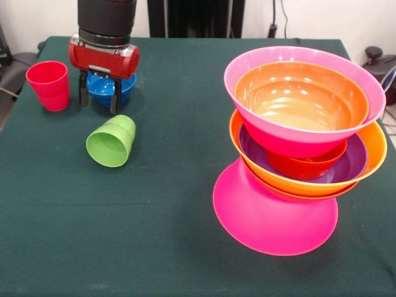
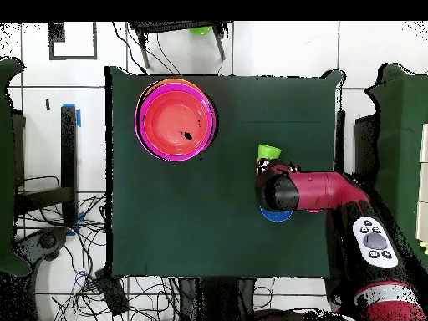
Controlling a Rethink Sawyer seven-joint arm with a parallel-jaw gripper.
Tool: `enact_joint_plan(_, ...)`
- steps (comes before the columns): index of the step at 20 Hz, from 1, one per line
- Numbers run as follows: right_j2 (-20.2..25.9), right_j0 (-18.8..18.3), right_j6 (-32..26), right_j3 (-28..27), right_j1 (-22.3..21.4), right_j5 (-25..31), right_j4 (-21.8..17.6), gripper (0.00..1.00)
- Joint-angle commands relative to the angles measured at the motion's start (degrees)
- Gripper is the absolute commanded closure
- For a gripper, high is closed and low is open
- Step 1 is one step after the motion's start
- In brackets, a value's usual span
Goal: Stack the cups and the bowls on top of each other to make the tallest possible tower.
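Observation:
My gripper [image 1: 99, 98] hangs low at the small blue bowl [image 1: 105, 86], open, its two black fingers spread across the bowl's near side. A red cup [image 1: 49, 85] stands upright just left of it. In front of the gripper a lime green cup [image 1: 112, 141] lies on its side, mouth toward the camera. The tower [image 1: 303, 148] stands at the right on an upturned hot pink bowl [image 1: 272, 216]. Orange, purple, small red-orange and pink bowls are nested above, with an orange bowl [image 1: 300, 99] on top. In the overhead view the arm [image 2: 326, 191] covers most of the blue bowl [image 2: 276, 215].
The dark green table cloth [image 1: 173, 235] carries everything. The tower [image 2: 174, 119] sits near one corner of the table, and the green cup [image 2: 267, 152] lies beside the arm's wrist. Cables and furniture surround the table on the floor.

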Motion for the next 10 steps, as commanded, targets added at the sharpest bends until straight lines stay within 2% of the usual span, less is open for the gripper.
enact_joint_plan(1,6.12,-0.26,-2.07,1.21,2.34,0.38,0.06,0.00)
enact_joint_plan(10,8.29,-0.76,-1.74,1.41,-0.94,4.03,4.31,0.00)
